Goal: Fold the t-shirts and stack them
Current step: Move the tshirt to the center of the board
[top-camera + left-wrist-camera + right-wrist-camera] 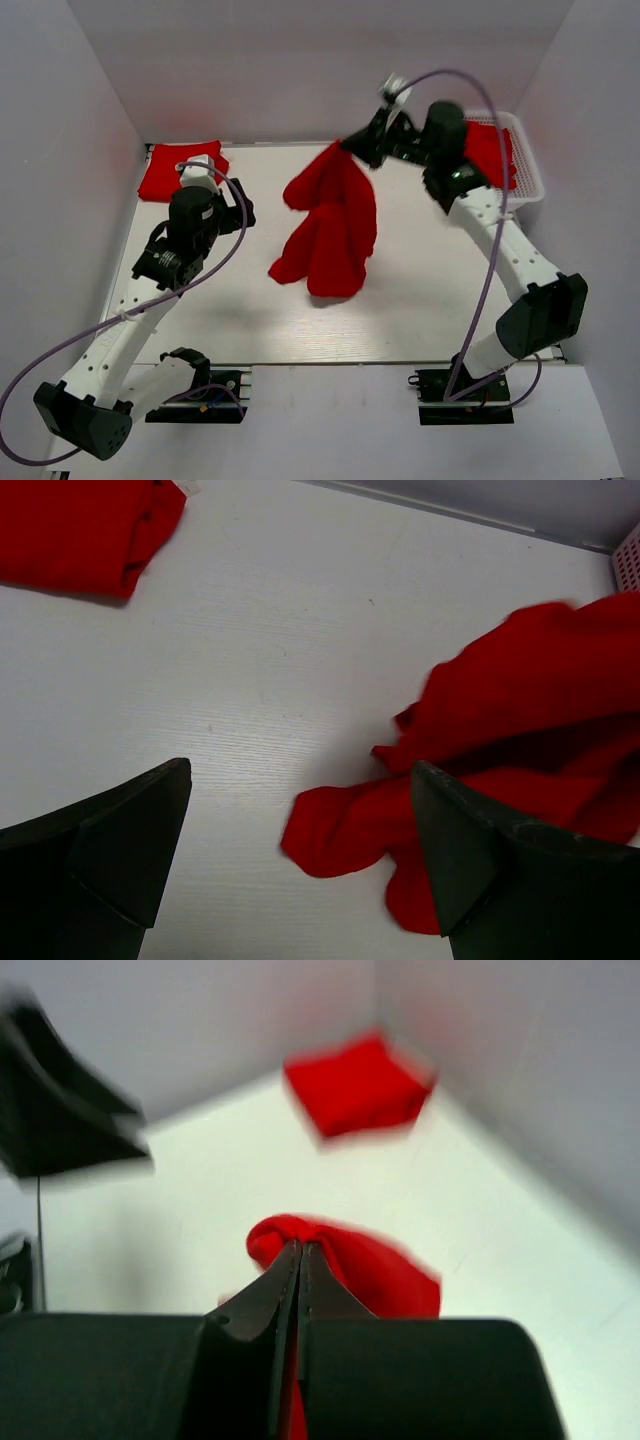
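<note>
A crumpled red t-shirt (330, 225) hangs over the middle of the table, pinched at its top by my right gripper (348, 148), which is shut on the cloth (345, 1260). Its lower end trails onto the table (345, 825). A folded red t-shirt (165, 172) lies at the far left corner (80, 530) (355, 1085). Another red t-shirt (490, 150) sits in the white basket (530, 185). My left gripper (300, 830) is open and empty, hovering left of the hanging shirt, its right finger (470, 850) close to the cloth.
White walls close the table in at the back and both sides. The white mesh basket stands at the far right corner. The right arm's purple cable (490, 270) loops above the table's right side.
</note>
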